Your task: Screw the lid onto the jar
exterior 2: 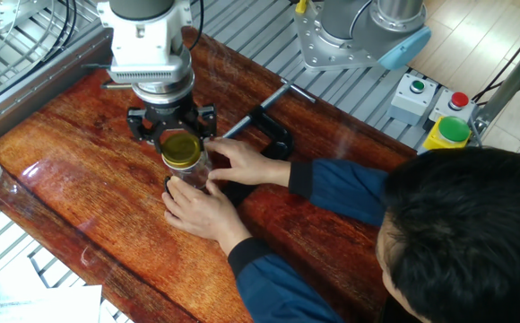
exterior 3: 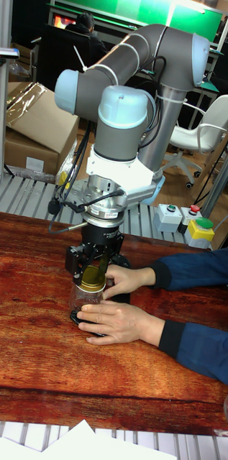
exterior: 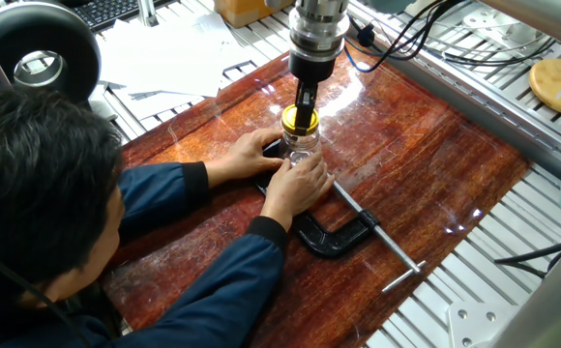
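Observation:
The yellow lid [exterior 2: 181, 150] sits on the neck of the clear glass jar [exterior: 301, 148], which stands on the wooden tabletop [exterior: 426, 164]. A person's two hands [exterior 2: 208, 205] are wrapped around the jar, hiding most of its body. My gripper [exterior 2: 175, 133] hangs straight down over the lid, its fingers closed around the lid's sides. From the front, the lid [exterior 3: 93, 277] lies directly under the gripper [exterior 3: 96, 264].
A black C-clamp [exterior: 337, 232] lies on the wood beside the person's forearm. The person's head and shoulder [exterior: 39, 193] fill the near side. A tan wooden disc [exterior: 558, 85] rests on the metal rails at the far right. A button box [exterior 2: 446, 133] stands off the board.

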### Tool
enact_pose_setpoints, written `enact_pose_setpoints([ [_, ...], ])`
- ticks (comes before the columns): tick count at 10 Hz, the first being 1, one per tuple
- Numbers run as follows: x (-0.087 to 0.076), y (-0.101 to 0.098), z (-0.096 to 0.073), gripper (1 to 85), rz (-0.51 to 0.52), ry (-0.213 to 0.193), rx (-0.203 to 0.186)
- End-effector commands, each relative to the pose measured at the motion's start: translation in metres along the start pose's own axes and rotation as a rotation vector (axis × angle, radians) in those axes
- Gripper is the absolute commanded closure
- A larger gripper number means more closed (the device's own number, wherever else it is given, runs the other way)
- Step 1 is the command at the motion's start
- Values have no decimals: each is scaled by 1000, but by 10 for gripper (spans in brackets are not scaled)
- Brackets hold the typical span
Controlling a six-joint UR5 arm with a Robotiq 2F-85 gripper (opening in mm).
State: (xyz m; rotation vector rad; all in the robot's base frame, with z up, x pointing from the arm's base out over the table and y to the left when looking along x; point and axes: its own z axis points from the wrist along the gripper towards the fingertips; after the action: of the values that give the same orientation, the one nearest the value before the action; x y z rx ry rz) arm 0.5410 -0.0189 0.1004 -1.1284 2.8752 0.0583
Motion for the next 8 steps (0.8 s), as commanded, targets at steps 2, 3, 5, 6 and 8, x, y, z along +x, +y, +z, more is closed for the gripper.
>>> enact_pose_setpoints([
  [2,6,7,7,303,-77,18,-28],
  [3,7,11,9,303,-89,24,-33],
  [5,5,11,10,303,-106,17,-33],
  [6,4,14,11,303,-103,12,-37],
  [8,3,13,9,303,-104,8,-33],
])
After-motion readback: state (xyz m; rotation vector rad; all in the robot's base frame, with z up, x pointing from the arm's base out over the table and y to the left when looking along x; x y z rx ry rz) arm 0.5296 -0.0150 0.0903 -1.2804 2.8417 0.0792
